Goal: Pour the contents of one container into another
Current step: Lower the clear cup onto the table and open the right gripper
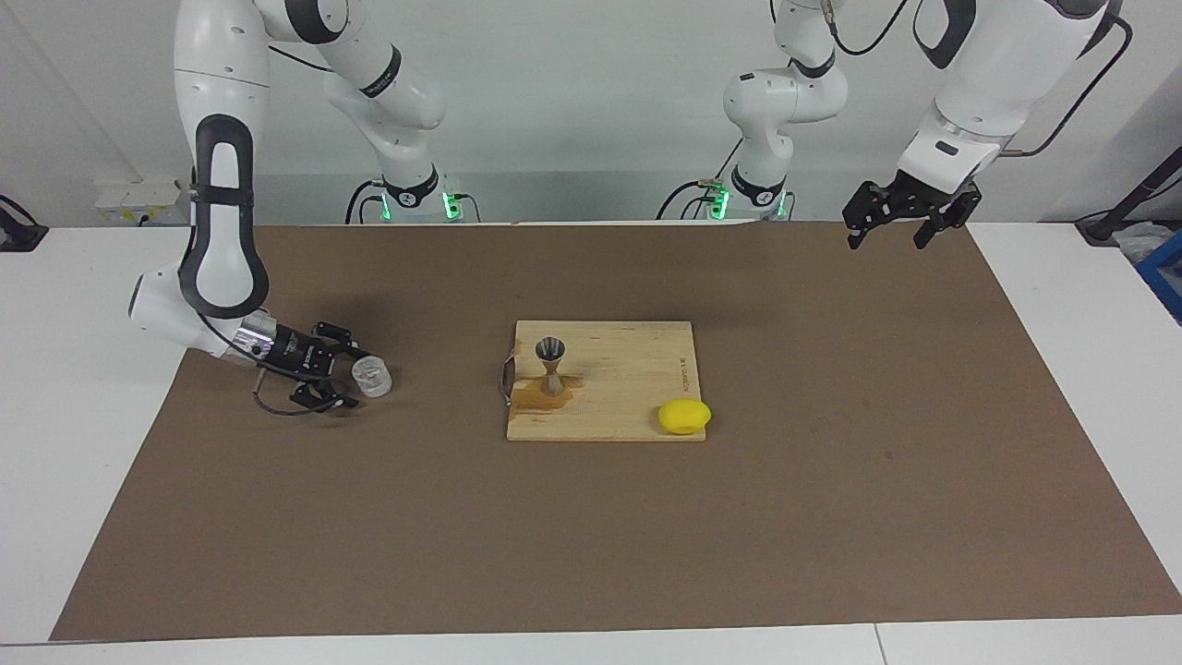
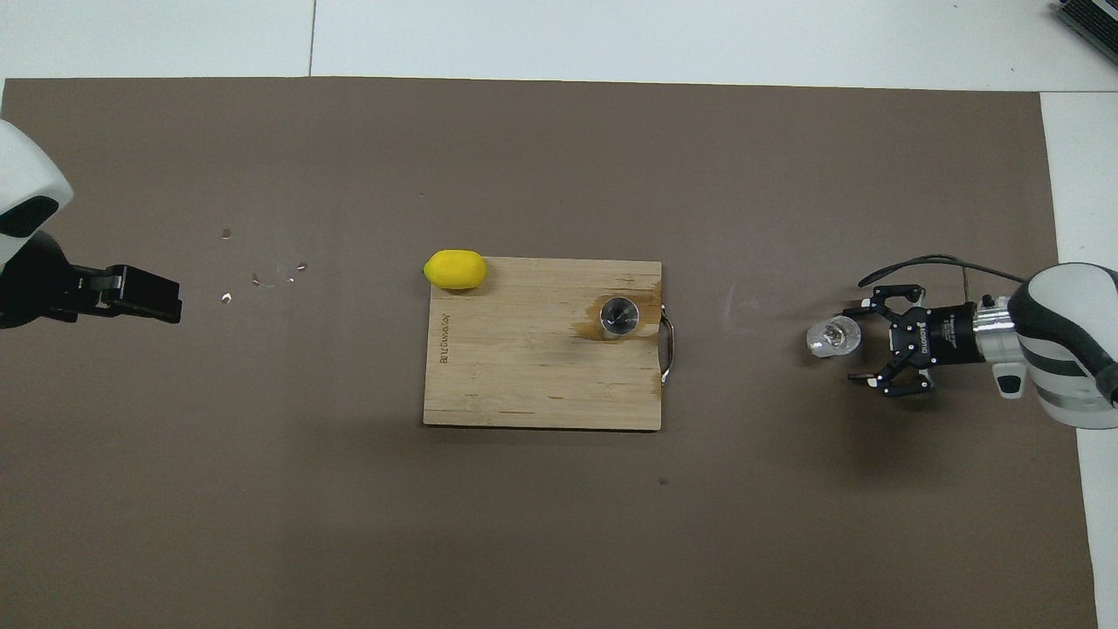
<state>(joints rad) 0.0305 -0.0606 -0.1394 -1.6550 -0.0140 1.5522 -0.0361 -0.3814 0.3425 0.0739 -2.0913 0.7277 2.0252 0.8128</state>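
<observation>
The small clear cup (image 1: 371,377) stands upright on the brown mat toward the right arm's end of the table; it also shows in the overhead view (image 2: 832,336). My right gripper (image 1: 345,374) is open and low over the mat right beside the cup, its fingers apart and clear of it; it also shows from above (image 2: 856,345). The steel jigger (image 1: 551,364) stands on the wooden board (image 1: 628,388), on a wet stain, and shows from above (image 2: 619,316). My left gripper (image 1: 910,226) waits, open and empty, high over the mat's edge at the left arm's end.
A yellow lemon (image 1: 684,416) lies at the board's corner away from the robots, toward the left arm's end. The board has a metal handle (image 2: 669,348) on its side toward the cup. A few small specks (image 2: 262,279) lie on the mat near the left gripper (image 2: 131,295).
</observation>
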